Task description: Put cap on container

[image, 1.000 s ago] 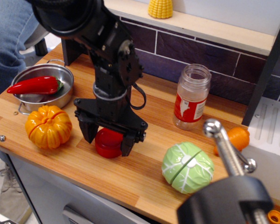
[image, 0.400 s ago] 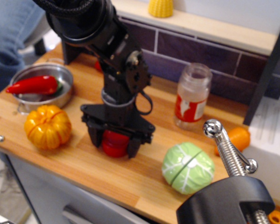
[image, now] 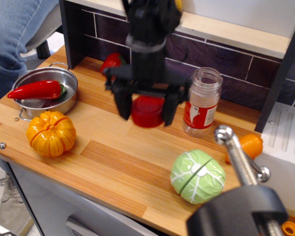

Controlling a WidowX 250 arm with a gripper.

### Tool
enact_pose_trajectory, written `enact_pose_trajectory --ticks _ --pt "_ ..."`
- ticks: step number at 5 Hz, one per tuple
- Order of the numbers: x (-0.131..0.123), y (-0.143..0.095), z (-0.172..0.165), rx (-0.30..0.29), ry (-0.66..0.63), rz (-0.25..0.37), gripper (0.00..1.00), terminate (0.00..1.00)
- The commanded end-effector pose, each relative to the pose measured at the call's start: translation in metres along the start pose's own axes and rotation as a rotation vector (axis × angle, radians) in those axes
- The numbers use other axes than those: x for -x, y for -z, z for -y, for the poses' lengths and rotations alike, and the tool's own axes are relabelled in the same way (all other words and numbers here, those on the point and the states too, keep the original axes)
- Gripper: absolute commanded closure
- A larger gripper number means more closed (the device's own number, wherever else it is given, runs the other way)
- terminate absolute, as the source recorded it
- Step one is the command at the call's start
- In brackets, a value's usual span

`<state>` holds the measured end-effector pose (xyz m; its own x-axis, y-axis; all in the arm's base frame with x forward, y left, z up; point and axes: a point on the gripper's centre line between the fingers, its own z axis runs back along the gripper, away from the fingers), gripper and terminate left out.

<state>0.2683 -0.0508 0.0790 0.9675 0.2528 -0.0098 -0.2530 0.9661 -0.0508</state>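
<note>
My gripper (image: pixel 146 109) is shut on the red cap (image: pixel 148 111) and holds it in the air above the wooden counter (image: pixel 118 162), its two black fingers on either side of the cap. The container (image: pixel 202 101), a clear jar with a red and white label, stands upright and open-mouthed just to the right of the gripper. The cap hangs lower than the jar's mouth and left of it. The arm is blurred by motion.
A steel pot (image: pixel 49 93) holding a red chili pepper (image: pixel 35 90) stands at the left, an orange toy pumpkin (image: pixel 51 133) in front of it. A red toy strawberry (image: pixel 113 61) sits behind the arm. A green cabbage (image: pixel 197 176) and an orange toy (image: pixel 251 145) lie at the right.
The gripper has lifted the red cap off the counter and carried it up and to the right, close to the jar. The strawberry behind the arm is now uncovered.
</note>
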Motion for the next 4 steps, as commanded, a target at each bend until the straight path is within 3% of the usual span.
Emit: enact_pose_trajectory --ticks 1,2,4 --pt "-0.023 -0.054 0.034 0.066 -0.157 0.044 1.0 0.0" --pt "-0.038 -0.056 0.047 0.075 -0.242 0.093 1.0 0.0" --pt "-0.054 -0.049 0.065 0.087 -0.307 0.126 1.0 0.0"
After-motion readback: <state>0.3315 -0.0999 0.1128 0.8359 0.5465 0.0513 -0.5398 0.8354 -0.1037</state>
